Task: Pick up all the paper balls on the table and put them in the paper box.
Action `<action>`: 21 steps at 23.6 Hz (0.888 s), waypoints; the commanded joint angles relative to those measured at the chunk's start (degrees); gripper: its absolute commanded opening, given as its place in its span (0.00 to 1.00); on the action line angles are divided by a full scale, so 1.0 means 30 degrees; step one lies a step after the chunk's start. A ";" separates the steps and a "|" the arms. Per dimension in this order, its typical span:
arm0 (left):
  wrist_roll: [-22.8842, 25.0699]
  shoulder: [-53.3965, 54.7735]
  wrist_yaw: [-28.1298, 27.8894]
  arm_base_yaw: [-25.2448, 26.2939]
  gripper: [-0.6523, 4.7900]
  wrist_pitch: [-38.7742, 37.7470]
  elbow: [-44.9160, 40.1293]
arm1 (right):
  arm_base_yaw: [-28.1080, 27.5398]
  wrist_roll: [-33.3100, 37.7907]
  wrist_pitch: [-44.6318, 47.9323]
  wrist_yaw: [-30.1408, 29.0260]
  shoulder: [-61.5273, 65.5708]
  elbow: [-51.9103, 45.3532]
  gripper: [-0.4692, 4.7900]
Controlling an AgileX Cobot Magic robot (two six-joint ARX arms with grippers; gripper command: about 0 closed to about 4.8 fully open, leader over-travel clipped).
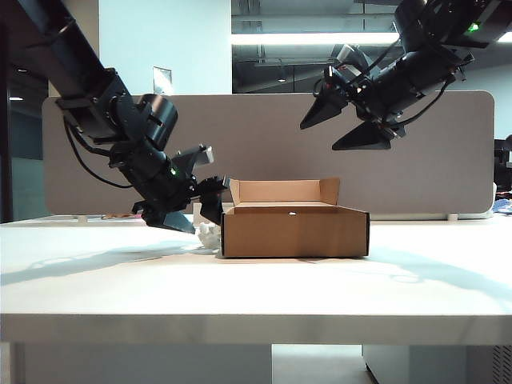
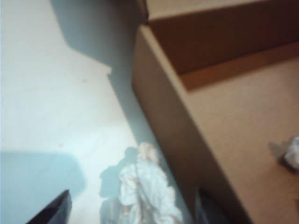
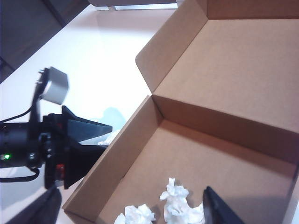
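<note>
The left gripper (image 1: 192, 218) is hanging low over the table (image 1: 256, 288), jaws apart and holding nothing, straddling a paper ball (image 2: 145, 196) lying just beside the box (image 1: 294, 232) wall. The right gripper (image 1: 348, 128) is hovering high above the box, jaws wide apart, holding nothing. Two paper balls (image 3: 180, 205) are lying inside the box. No readable writing is showing anywhere.

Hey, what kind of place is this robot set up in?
Most likely an open-plan office or lab: a white desk backed by a grey fabric divider panel, with glass partitions and strip ceiling lights behind.
</note>
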 commanded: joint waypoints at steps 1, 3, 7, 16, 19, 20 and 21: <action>0.0015 0.0350 0.0117 -0.0124 0.71 -0.0605 0.0576 | 0.0022 -0.0036 -0.0175 0.0015 -0.0146 0.0087 0.87; 0.0087 0.0415 0.0146 -0.0131 0.31 -0.0357 0.0583 | 0.0022 -0.0044 -0.0291 0.0022 -0.0146 0.0087 0.87; 0.0095 0.0401 0.0138 -0.0131 0.11 -0.0168 0.0692 | 0.0022 -0.0036 -0.0481 0.0015 -0.0146 0.0087 0.87; 0.0168 -0.2645 0.0291 -0.0517 0.11 0.0379 0.0685 | -0.1494 0.0015 -0.1807 -0.0036 -0.2215 0.0095 0.84; 0.0372 -0.2484 0.0481 -0.1515 0.11 0.1151 0.0678 | -0.2120 0.0007 -0.3330 -0.0036 -0.3293 0.0095 0.84; 0.0867 -0.2266 0.0503 -0.2113 0.11 0.1537 0.0685 | -0.2368 0.0007 -0.4000 -0.0146 -0.3708 0.0095 0.84; 0.0998 -0.2186 0.0459 -0.2302 0.11 0.1668 0.0685 | -0.2514 0.0000 -0.4284 -0.0124 -0.3883 0.0095 0.84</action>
